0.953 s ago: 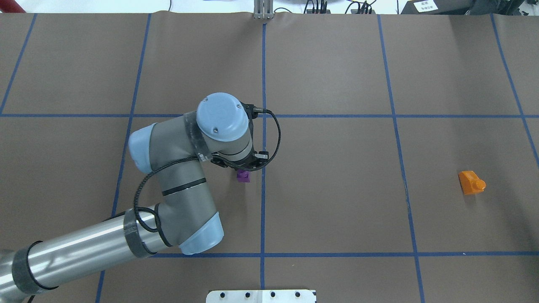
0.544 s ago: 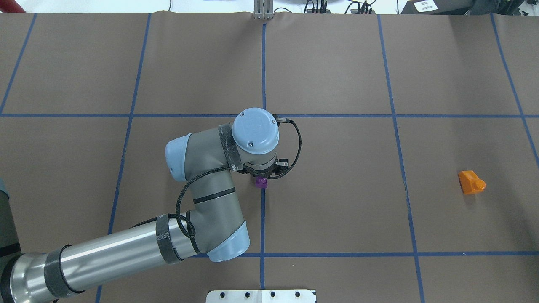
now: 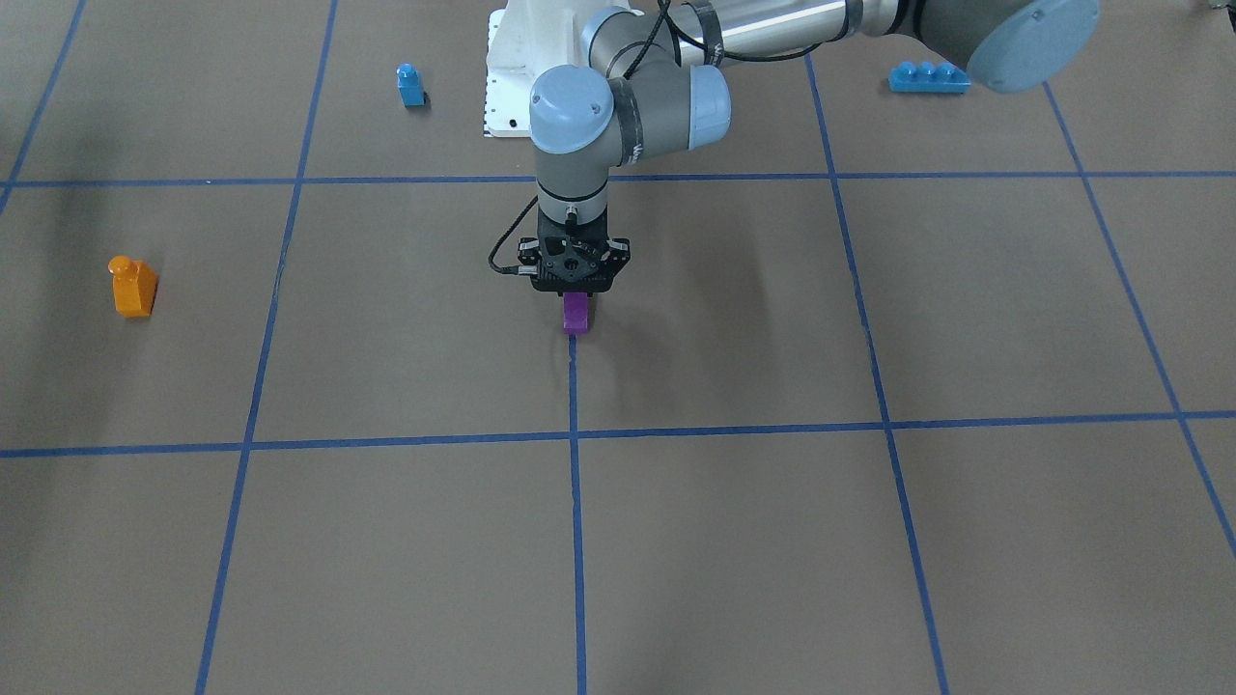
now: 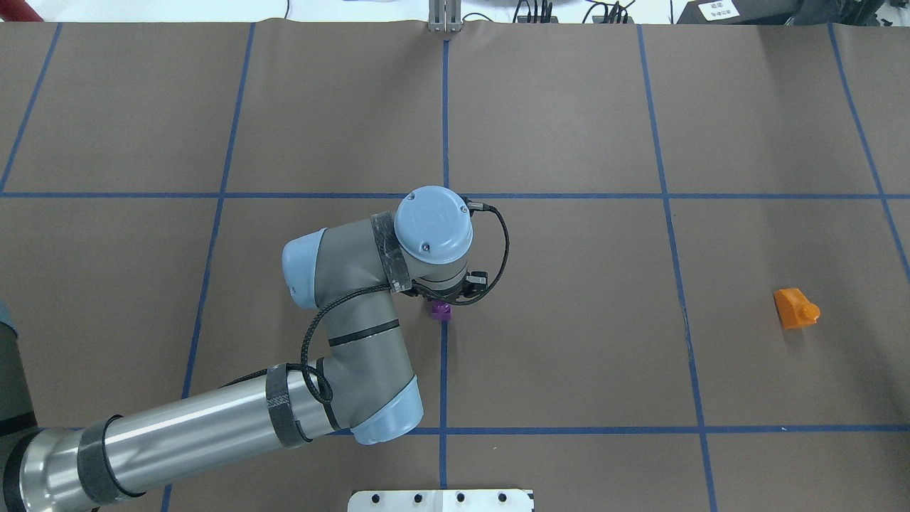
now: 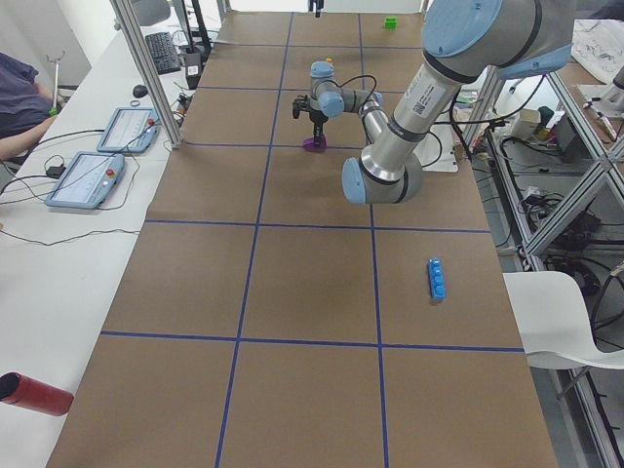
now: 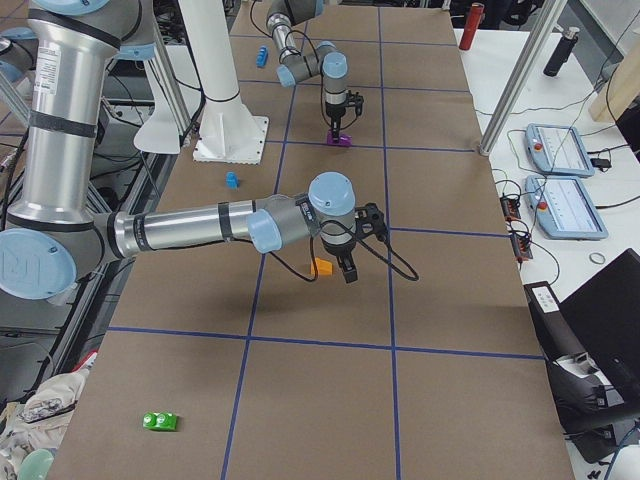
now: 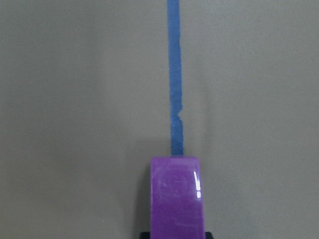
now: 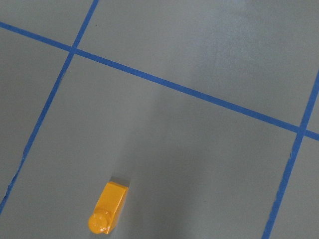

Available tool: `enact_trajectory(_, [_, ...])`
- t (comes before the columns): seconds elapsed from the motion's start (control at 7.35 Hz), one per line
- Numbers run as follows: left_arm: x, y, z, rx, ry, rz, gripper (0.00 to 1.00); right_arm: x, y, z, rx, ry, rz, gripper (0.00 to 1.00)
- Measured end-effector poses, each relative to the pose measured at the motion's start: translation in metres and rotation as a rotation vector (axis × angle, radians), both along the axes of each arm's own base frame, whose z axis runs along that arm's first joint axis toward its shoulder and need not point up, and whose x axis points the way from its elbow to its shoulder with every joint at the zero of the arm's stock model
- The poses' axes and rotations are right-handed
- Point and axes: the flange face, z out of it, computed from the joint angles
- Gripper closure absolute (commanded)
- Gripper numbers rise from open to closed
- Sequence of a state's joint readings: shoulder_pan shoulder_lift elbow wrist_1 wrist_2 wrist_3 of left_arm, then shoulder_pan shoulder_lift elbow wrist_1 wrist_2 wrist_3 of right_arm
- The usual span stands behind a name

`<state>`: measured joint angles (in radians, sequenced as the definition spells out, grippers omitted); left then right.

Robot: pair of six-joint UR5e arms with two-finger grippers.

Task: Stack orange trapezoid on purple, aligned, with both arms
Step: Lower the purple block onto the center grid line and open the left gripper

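Observation:
The purple brick (image 3: 575, 312) stands at the table's middle on the blue centre line, and also shows in the overhead view (image 4: 441, 311). My left gripper (image 3: 575, 297) points straight down and is shut on its top; the left wrist view shows the purple brick (image 7: 177, 196) between the fingertips. The orange trapezoid (image 4: 796, 308) lies alone far on my right side, stud sideways, and shows in the right wrist view (image 8: 109, 206). My right gripper (image 6: 346, 268) shows in the exterior right view, hovering close by the orange trapezoid (image 6: 321, 267). It is open.
A small blue single-stud brick (image 3: 410, 85) and a long blue brick (image 3: 929, 77) lie near the white pedestal base (image 3: 507, 87). A green brick (image 6: 160, 421) sits at the right end of the table. Blue tape lines grid the brown table.
My left arm has carried the purple brick to the right, from left of the centre line onto it. In the last half second it has barely moved. The orange trapezoid has not moved.

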<state>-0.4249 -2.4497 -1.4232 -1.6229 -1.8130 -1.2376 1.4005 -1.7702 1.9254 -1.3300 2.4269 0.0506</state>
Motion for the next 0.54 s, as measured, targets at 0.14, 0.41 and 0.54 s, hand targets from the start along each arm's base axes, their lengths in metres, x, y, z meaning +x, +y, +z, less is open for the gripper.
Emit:
enact_trajectory(0.14, [0.0017,0.0022,0.0005,0.000,-0.001,0.004,0.28,0.0000,0.0000,0.0001,0.000,0.001,0.000,0.00])
enact_trajectory(0.41, [0.0037,0.0048,0.0009,0.000,-0.002,0.009,0.00,0.0003,-0.0002,0.0011,-0.002,0.006,0.002,0.00])
enact_trajectory(0.54, [0.0043,0.0067,0.0003,-0.001,-0.002,0.012,0.00,0.0005,-0.0004,0.0025,-0.006,0.008,0.004,0.00])
